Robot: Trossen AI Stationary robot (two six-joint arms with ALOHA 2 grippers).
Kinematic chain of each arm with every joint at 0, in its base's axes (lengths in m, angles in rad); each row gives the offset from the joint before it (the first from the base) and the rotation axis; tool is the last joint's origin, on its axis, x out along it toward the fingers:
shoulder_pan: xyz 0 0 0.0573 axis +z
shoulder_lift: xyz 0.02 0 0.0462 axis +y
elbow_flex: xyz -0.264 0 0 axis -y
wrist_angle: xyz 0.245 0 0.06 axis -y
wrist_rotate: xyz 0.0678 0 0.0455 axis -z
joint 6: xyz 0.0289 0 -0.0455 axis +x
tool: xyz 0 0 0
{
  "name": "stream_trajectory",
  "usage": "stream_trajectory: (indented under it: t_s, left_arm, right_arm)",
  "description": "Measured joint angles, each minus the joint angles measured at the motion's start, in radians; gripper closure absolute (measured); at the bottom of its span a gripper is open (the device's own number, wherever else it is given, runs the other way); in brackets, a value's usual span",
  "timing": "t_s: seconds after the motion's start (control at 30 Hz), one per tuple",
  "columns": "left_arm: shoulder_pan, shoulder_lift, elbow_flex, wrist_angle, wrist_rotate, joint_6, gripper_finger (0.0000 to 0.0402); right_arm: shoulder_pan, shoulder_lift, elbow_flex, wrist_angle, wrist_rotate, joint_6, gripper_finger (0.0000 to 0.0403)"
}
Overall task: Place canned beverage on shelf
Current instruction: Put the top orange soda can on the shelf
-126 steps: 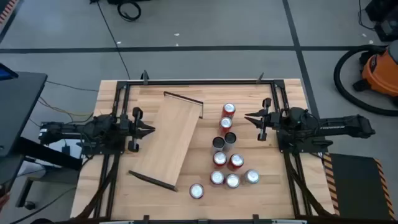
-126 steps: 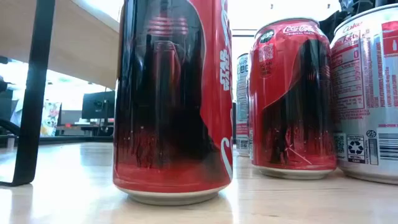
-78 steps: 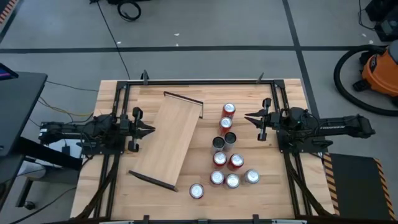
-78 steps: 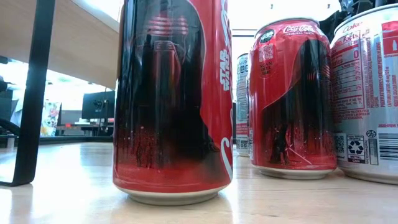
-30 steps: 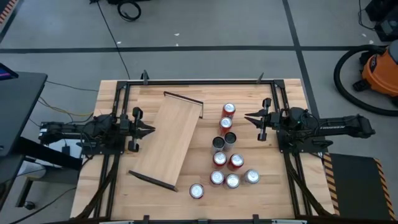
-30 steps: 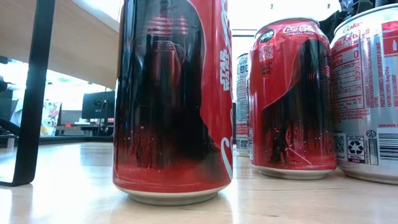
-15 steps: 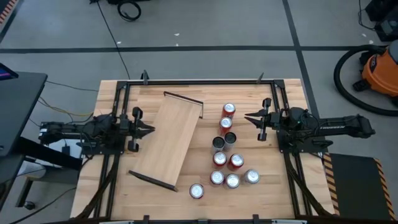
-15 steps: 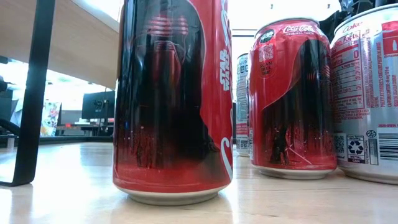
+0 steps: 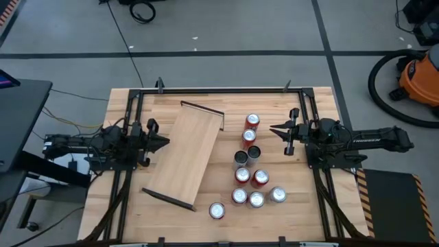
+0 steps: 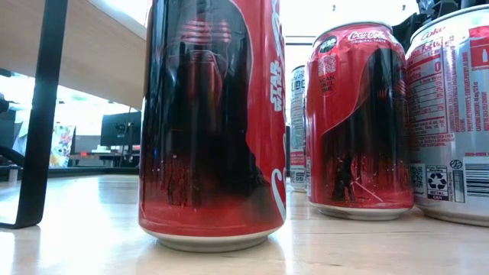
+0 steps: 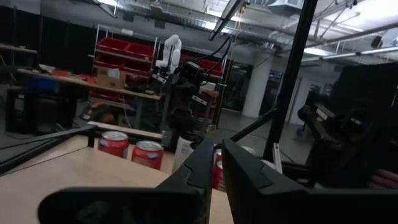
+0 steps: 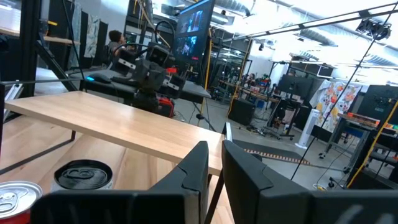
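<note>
The shelf (image 9: 186, 154), a pale wood plank with a dark bar at each short end, stands slanted on the tabletop's left half. It is raised on dark legs (image 10: 38, 114) and also shows in the right wrist view (image 12: 112, 124). Several red and silver cans (image 9: 250, 175) stand upright on the tabletop to the right of the shelf; one (image 9: 217, 210) stands alone near the front edge. My left gripper (image 9: 167, 143) is shut and empty just left of the shelf, and shows in its wrist view (image 11: 219, 146). My right gripper (image 9: 274, 129) is slightly open and empty, right of the far cans (image 9: 252, 122), and shows in its wrist view (image 12: 215, 148).
A black frame (image 9: 219, 90) runs round the wooden tabletop. Bare tabletop lies between the shelf and the cans and at the far middle. An orange vacuum (image 9: 418, 79) stands on the floor at the far right. A person (image 12: 115, 40) shows far off in the room.
My left arm has shifted a little where it stands at the table's left edge. The cans, the shelf and my right arm have kept still.
</note>
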Motion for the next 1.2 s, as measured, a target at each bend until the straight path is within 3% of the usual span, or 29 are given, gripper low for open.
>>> stream_trajectory:
  t_s: [0.27, 0.47, 0.63, 0.87, 0.97, 1.07, 1.2]
  left_arm:
    - [0.000, 0.000, 0.000, 0.031, -0.034, 0.000, 0.0358]
    - [0.000, 0.000, 0.000, 0.169, -0.067, 0.031, 0.0358]
    - [0.000, 0.000, 0.001, 0.246, -0.071, 0.033, 0.0358]
    - [0.000, 0.000, 0.001, 0.263, -0.206, 0.034, 0.0358]
    - [0.000, 0.000, 0.001, 0.293, -0.270, 0.038, 0.0358]
    - [0.000, 0.000, 0.001, 0.313, -0.276, 0.069, 0.0358]
    - [0.000, 0.004, 0.001, 0.310, -0.307, 0.079, 0.0343]
  right_arm:
    - [0.000, 0.000, 0.000, 0.007, 0.000, -0.001, 0.0346]
    - [-0.001, 0.000, 0.000, 0.178, 0.000, 0.001, 0.0346]
    - [0.008, 0.000, 0.000, 0.307, -0.013, 0.225, 0.0346]
    - [0.008, 0.007, 0.000, 0.344, 0.033, 0.306, 0.0346]
    - [0.008, 0.018, 0.000, 0.349, 0.143, 0.310, 0.0346]
    - [0.007, 0.036, 0.002, 0.357, 0.208, 0.365, 0.0346]
    - [0.007, 0.106, 0.002, 0.306, 0.211, 0.361, 0.0346]
